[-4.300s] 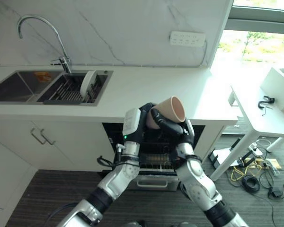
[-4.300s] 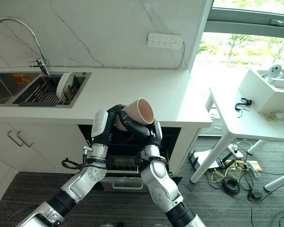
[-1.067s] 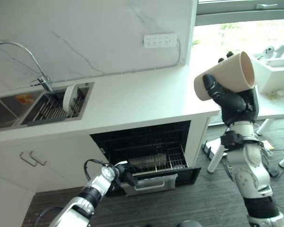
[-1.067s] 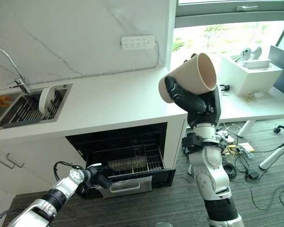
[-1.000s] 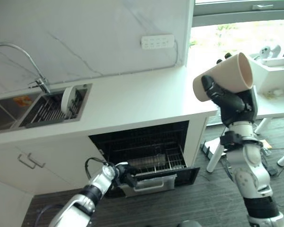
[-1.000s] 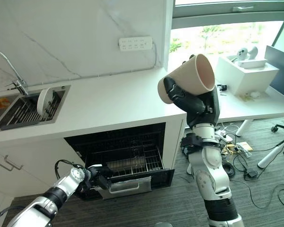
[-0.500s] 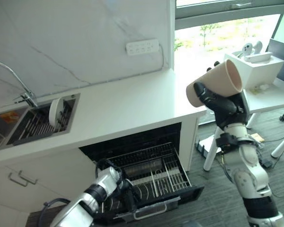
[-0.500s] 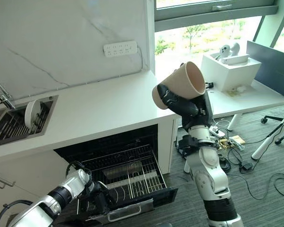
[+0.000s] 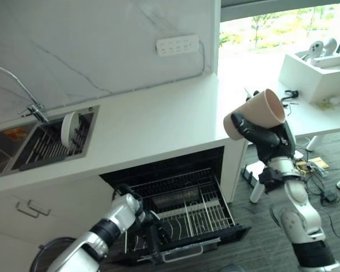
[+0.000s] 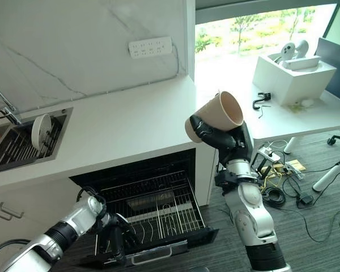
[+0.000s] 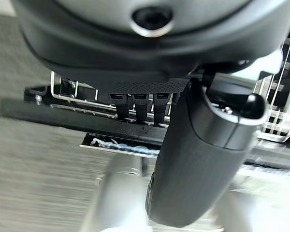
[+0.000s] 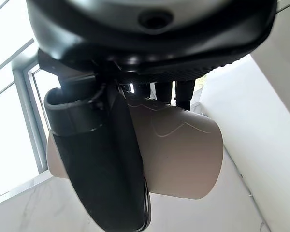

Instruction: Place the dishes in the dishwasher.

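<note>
A beige cup point(image 9: 255, 113) is held up on its side in my right hand point(image 9: 262, 139), level with the counter's right end; the thumb point(image 12: 106, 164) and fingers are curled round it. Below the counter, the dishwasher's wire rack point(image 9: 184, 207) stands pulled out and holds no dishes. My left hand point(image 9: 149, 231) is low at the rack's front left corner, with its fingers point(image 11: 134, 104) hooked over the front rim. A white plate point(image 9: 69, 129) stands upright in the sink's drainer point(image 9: 42, 148).
The white counter point(image 9: 158, 122) runs above the dishwasher, with the faucet point(image 9: 22, 93) at its left. A white table with a box point(image 9: 314, 71) stands at the right, and cables lie on the floor under it. The dishwasher's front panel with its handle point(image 9: 184, 253) juts out low.
Over the last second the rack has stayed well out of the dishwasher with my left hand on its front. My right hand keeps the cup, now a little lower. The camera shifted.
</note>
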{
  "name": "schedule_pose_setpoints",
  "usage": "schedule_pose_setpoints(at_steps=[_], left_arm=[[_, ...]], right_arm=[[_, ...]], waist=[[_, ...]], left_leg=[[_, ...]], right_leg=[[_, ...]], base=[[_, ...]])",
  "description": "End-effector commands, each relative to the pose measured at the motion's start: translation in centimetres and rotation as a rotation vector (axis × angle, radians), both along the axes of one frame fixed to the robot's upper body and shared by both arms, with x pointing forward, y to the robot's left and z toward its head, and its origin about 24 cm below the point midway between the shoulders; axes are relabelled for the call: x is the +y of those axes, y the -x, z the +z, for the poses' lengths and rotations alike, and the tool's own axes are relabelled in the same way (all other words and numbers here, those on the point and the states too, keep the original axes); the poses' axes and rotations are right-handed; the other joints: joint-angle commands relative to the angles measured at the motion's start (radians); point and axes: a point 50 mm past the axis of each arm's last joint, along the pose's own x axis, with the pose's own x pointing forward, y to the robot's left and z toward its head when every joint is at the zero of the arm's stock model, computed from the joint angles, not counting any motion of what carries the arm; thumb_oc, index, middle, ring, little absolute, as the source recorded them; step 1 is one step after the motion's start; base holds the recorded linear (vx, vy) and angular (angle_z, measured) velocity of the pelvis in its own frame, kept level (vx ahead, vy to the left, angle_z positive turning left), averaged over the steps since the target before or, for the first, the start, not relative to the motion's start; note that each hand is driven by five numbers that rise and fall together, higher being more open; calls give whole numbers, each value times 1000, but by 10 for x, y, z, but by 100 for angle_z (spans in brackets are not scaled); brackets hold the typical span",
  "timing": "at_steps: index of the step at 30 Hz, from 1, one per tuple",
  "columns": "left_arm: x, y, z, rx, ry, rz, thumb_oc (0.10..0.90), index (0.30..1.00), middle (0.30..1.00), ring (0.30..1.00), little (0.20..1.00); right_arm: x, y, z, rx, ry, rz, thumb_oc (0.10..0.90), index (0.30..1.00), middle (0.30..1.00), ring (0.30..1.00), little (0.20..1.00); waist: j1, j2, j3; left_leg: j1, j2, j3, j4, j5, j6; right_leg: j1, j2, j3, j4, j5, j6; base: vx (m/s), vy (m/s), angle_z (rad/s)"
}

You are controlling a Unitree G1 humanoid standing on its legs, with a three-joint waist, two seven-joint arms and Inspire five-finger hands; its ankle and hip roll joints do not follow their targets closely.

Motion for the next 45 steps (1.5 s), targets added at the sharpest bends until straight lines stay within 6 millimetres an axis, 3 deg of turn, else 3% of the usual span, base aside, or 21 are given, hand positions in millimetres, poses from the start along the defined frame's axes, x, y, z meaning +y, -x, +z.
schedule_pose_setpoints(at_steps=[1, 3, 5, 9, 13, 16, 17, 21, 26, 32, 36, 45], left_arm=[[-45, 47, -25, 105, 414, 205, 800, 900, 900, 900, 900], [-28, 18, 6, -184, 528, 458, 800, 900, 900, 900, 900], [-16, 9, 20, -318, 562, 546, 800, 900, 900, 900, 900], [2, 5, 43, -533, 623, 652, 800, 900, 900, 900, 900], [4, 15, 59, -659, 706, 703, 800, 900, 900, 900, 900], [6, 15, 71, -743, 710, 711, 800, 900, 900, 900, 900], [8, 11, 83, -831, 701, 704, 800, 900, 900, 900, 900], [15, -6, 109, -998, 647, 707, 800, 900, 900, 900, 900], [5, -19, 122, -1048, 707, 727, 800, 900, 900, 900, 900], [-7, -30, 130, -1047, 744, 687, 800, 900, 900, 900, 900], [-12, -35, 133, -1044, 760, 660, 800, 900, 900, 900, 900], [-16, -38, 135, -1012, 763, 600, 800, 900, 900, 900, 900]], right_arm=[[3, 11, 58, -348, 48, 42, 400, 300, 300, 300, 300], [-5, 21, 52, -348, 121, 57, 400, 300, 300, 300, 300], [-9, 26, 50, -356, 173, 60, 400, 300, 300, 300, 300], [-15, 32, 49, -354, 252, 85, 400, 300, 300, 300, 300], [-10, 39, 33, -256, 337, 289, 400, 300, 300, 300, 300], [-15, 38, 17, -158, 355, 282, 400, 300, 300, 300, 300], [-16, 36, 13, -141, 367, 260, 400, 300, 300, 300, 300], [-12, 25, 13, -137, 396, 220, 400, 300, 300, 300, 300], [-5, 1, -5, -30, 475, 185, 400, 300, 300, 300, 300], [-14, -24, -14, 48, 475, 49, 400, 300, 300, 300, 300], [-25, -41, -22, 152, 487, -55, 400, 300, 300, 300, 300], [-63, -65, -13, 278, 465, -177, 400, 300, 300, 300, 300]], waist=[[61, -42, -2], [78, -51, 1], [87, -56, 4], [111, -70, 7], [135, -93, 24], [138, -106, 60], [142, -114, 93], [148, -127, 180], [161, -128, 265], [186, -119, 302], [208, -113, 311], [251, -104, 300]], left_leg=[[6, 45, -20, 46, -129, -71], [5, 44, -24, 46, -125, -70], [6, 44, -24, 46, -123, -71], [7, 40, -33, 46, -120, -70], [2, 37, -42, 46, -115, -64], [-17, 35, -50, 46, -112, -59], [-47, 35, -56, 46, -106, -55], [-129, 34, -69, 46, -88, -48], [-199, 39, -77, 46, -63, -42], [-225, 46, -82, 46, -55, -45], [-228, 44, -89, 46, -56, -48], [-216, 51, -101, 46, -49, -63]], right_leg=[[-35, -18, 9, 19, -70, 82], [-34, -25, -3, 19, -66, 84], [-31, -29, -11, 19, -64, 84], [-25, -37, -26, 19, -63, 82], [-23, -45, -42, 19, -55, 79], [-50, -43, -41, 19, -41, 81], [-85, -40, -36, 19, -28, 85], [-172, -30, -26, 19, 0, 98], [-241, -30, -31, 19, 34, 115], [-256, -43, -51, 19, 41, 123], [-251, -51, -66, 19, 36, 123], [-213, -58, -103, 19, 23, 110]], base=[[24, 12, 21], [14, 15, 20], [10, 12, 10], [23, -5, 18], [63, -45, 18], [-123, -69, 9], [-280, -91, 9], [-385, -103, 14], [-285, -97, 3], [-83, -58, 3], [-44, -57, 1], [8, -22, 4]])
